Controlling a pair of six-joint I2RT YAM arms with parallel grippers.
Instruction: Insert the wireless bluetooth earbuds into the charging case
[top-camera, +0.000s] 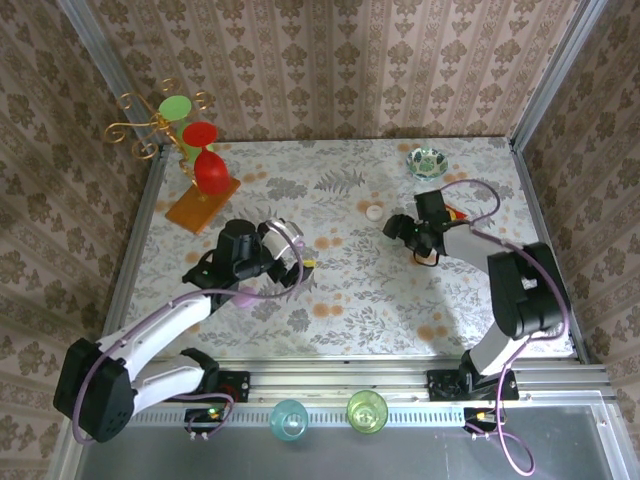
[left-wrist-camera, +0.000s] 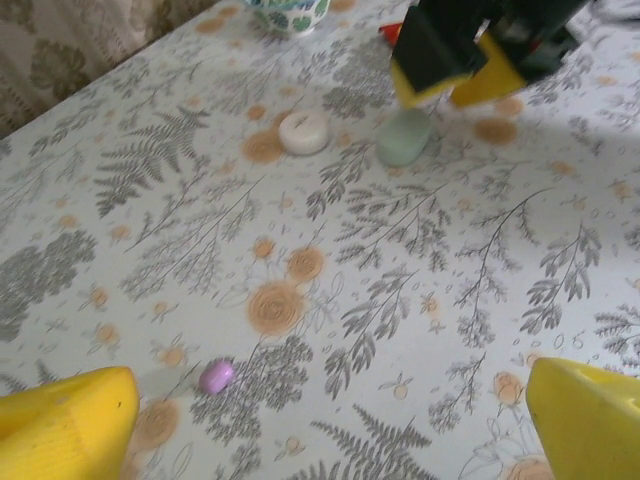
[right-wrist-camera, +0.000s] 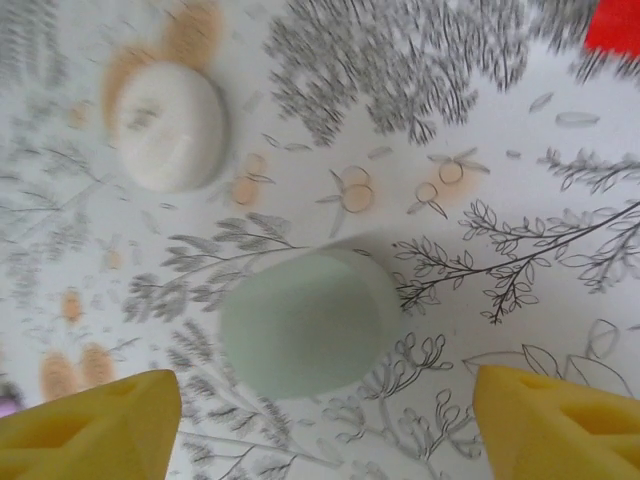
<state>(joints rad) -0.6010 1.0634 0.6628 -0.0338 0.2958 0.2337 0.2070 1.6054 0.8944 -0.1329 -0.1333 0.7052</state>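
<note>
The flowered table (top-camera: 350, 290) carries both cases and the earbud. The left gripper (left-wrist-camera: 330, 415) hangs over it with its yellow jaws spread wide, holding nothing. The right gripper (right-wrist-camera: 325, 430) is likewise parted. It straddles the pale green case (right-wrist-camera: 310, 322) with a gap on each side and grips nothing. The white case (right-wrist-camera: 168, 126) lies at 10 o'clock of the green one, near but apart; both look shut.

The lilac earbud (left-wrist-camera: 216, 376) lies bare on the cloth. In the left wrist view it sits at 7 o'clock of centre, close to the left finger and well apart from both cases, which sit toward 12 o'clock. It is a small oval bean whose long axis seems to run from 8 to 2 o'clock; which end is the tip is too small to tell. It is probably light, hard and slick, apt to skid or roll. I would pinch it gently across its short axis, at the middle.
</note>
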